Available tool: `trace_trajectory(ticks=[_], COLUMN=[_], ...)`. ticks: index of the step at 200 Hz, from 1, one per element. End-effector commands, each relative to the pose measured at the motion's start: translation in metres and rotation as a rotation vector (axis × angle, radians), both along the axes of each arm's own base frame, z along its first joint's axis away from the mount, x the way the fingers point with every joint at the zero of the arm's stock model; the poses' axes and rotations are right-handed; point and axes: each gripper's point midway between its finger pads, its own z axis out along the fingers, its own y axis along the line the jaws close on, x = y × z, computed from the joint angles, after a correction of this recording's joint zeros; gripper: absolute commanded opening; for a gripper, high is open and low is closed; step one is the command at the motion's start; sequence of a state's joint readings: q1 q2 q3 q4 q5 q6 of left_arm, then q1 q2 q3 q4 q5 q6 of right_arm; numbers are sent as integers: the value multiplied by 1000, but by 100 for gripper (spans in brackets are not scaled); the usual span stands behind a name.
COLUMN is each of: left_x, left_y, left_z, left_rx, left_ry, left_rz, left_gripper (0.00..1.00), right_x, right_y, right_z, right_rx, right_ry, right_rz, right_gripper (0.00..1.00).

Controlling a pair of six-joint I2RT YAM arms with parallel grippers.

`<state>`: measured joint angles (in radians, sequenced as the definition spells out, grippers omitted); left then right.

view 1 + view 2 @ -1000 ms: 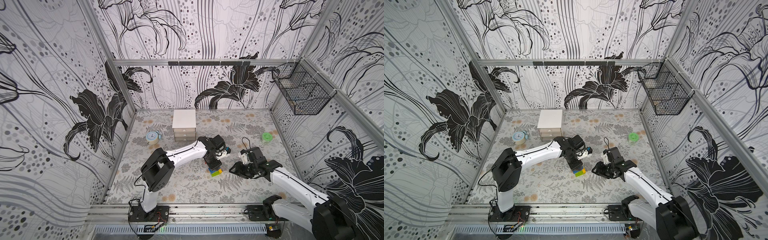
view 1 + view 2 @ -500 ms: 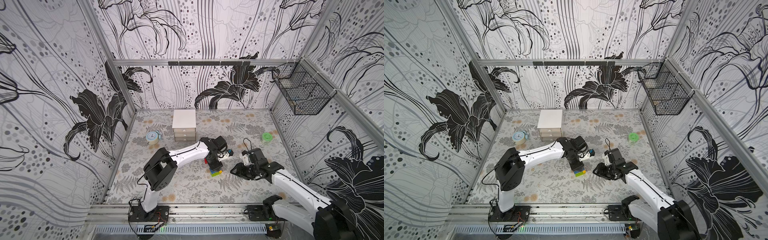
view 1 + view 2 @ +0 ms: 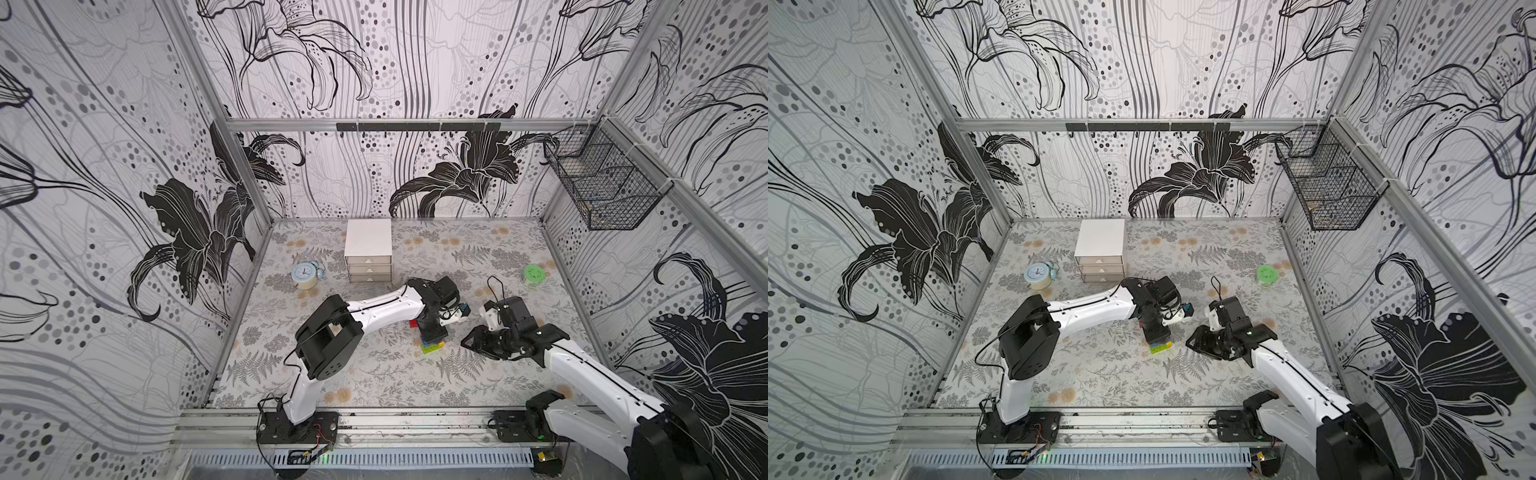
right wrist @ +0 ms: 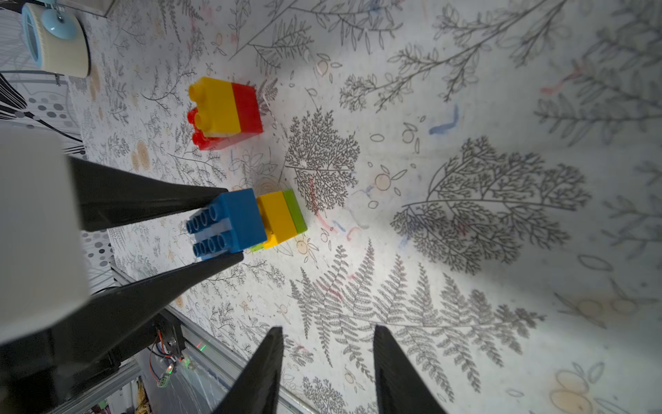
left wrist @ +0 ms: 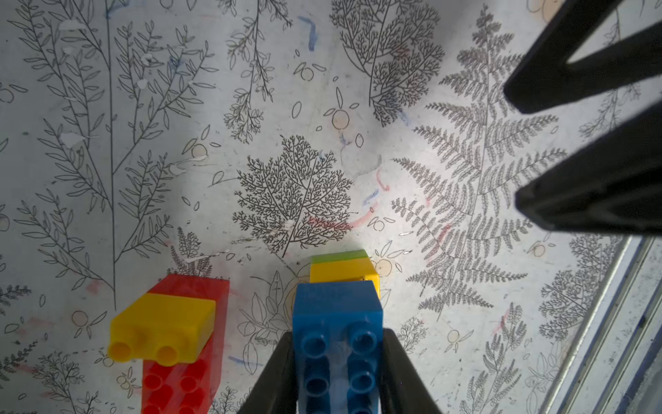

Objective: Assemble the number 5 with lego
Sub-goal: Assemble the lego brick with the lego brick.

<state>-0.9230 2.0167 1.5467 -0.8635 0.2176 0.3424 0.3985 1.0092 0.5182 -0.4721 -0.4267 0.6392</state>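
- Pinching blue brick (image 5: 336,304) with left fingers (image 5: 276,376), atop yellow brick (image 5: 344,274) and green brick (image 4: 295,211).
- Holding right fingers (image 4: 258,376) spread, empty.
- Sitting nearby: red brick (image 4: 247,107) under other yellow brick (image 4: 215,104).

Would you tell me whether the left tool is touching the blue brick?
Touching. The left wrist view shows the left tool clamping the blue brick by its sides.
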Motion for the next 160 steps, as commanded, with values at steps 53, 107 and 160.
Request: trace_trajectory(ticks=[53, 107, 160], left_x=[6, -5, -14], left_y=[-3, 1, 5], left_z=[-5, 1, -3], left_rx=[37, 38, 55], left_ry=[-21, -21, -11], left_rz=[-1, 32, 36], left_gripper=[27, 26, 26], right_x=[-8, -5, -2], right_y=[-6, -5, -2], right_z=[-9, -12, -12], right_rx=[-25, -22, -16], right_ry=[20, 20, 20], right_rz=[4, 4, 7], right_gripper=[44, 44, 44])
